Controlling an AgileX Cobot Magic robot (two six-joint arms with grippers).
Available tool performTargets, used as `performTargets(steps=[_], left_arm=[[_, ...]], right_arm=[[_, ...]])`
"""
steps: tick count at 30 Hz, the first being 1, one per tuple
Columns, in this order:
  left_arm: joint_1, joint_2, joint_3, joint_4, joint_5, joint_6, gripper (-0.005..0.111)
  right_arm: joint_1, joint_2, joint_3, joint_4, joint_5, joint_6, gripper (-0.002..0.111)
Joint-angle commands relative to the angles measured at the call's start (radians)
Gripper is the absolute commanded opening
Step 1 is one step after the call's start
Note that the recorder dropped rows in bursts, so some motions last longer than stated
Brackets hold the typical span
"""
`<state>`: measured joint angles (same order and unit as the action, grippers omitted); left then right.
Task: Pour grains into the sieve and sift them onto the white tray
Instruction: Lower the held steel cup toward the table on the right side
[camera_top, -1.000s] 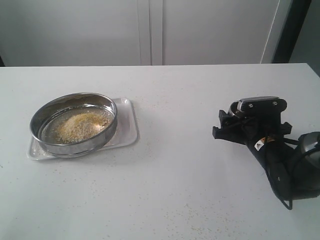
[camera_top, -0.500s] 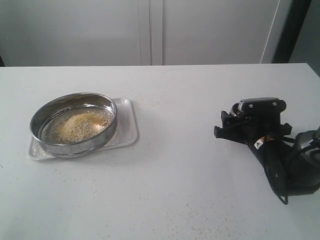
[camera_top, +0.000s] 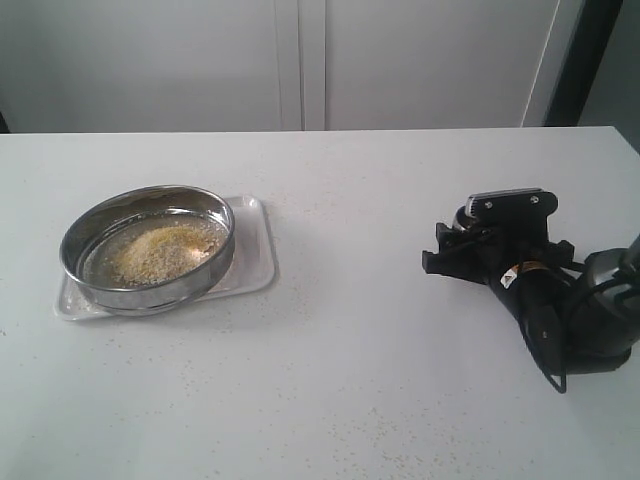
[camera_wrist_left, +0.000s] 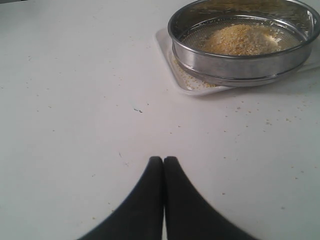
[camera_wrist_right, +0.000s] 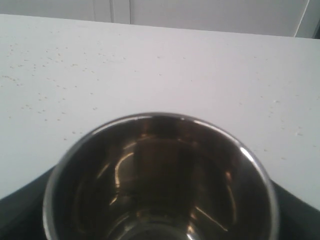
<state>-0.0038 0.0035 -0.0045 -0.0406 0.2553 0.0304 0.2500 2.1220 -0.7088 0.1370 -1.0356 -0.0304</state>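
Note:
The steel sieve rests on the white tray at the table's left, with a heap of yellow and pale grains on its mesh. From the left wrist view, the sieve, its grains and the tray lie well ahead of my left gripper, which is shut and empty over bare table. My right gripper sits low at the table's right. In the right wrist view it is shut on a small steel cup, whose inside looks empty.
Loose grains are scattered on the white tabletop around the tray and near the front edge. White cabinet doors stand behind the table. The left arm does not show in the exterior view.
My right gripper with the cup has shifted slightly back and tilted a little. The sieve, tray and left gripper have not moved.

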Motion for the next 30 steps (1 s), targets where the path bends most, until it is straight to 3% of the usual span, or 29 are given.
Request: performTargets(steps=[1,25,27,30], left_arm=[[0.002,-0.004,0.005,-0.007,-0.001,0.000,0.000],[0.002,-0.004,0.005,-0.007,-0.001,0.000,0.000],[0.002,-0.004,0.005,-0.007,-0.001,0.000,0.000],[0.002,-0.004,0.005,-0.007,-0.001,0.000,0.000]], right_arm=[[-0.006,0.017,-0.005,-0.006,-0.004,-0.019,0.000],[-0.002,0.050,-0.016,-0.041,-0.008,-0.019,0.000],[-0.002,0.050,-0.016,-0.041,-0.008,-0.019,0.004],[-0.002,0.050,-0.016,-0.041,-0.008,-0.019,0.025]])
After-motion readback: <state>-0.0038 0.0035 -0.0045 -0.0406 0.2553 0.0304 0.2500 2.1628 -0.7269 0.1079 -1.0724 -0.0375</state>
